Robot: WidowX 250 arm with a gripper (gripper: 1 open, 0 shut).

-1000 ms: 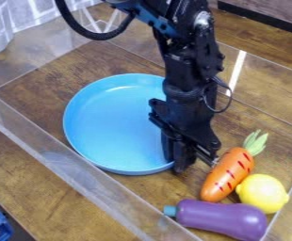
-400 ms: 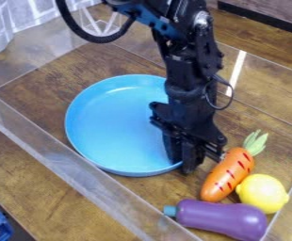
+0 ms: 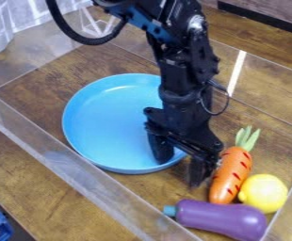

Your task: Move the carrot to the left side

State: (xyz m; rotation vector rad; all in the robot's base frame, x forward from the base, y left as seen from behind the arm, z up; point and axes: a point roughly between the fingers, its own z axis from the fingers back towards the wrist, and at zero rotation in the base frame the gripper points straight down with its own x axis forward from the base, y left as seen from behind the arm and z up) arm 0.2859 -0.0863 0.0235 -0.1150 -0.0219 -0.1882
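The carrot (image 3: 233,176) is a stubby orange toy with green leaves at its top. It lies on the wooden table at the right, just right of the blue plate (image 3: 105,122). My gripper (image 3: 186,162) points straight down over the plate's right rim with its fingers spread open and only that rim between them. One finger (image 3: 213,169) stands close against the carrot's left side; I cannot tell whether they touch. The carrot lies outside the jaws.
A yellow lemon (image 3: 265,193) sits right beside the carrot, and a purple eggplant (image 3: 221,218) lies in front of both. Clear plastic walls (image 3: 60,155) fence the table at the front left and on the right. Bare wood shows behind and left of the plate.
The gripper's fingers were together over the plate's rim and have now spread apart. The carrot has shifted slightly to the right. The arm has shifted slightly.
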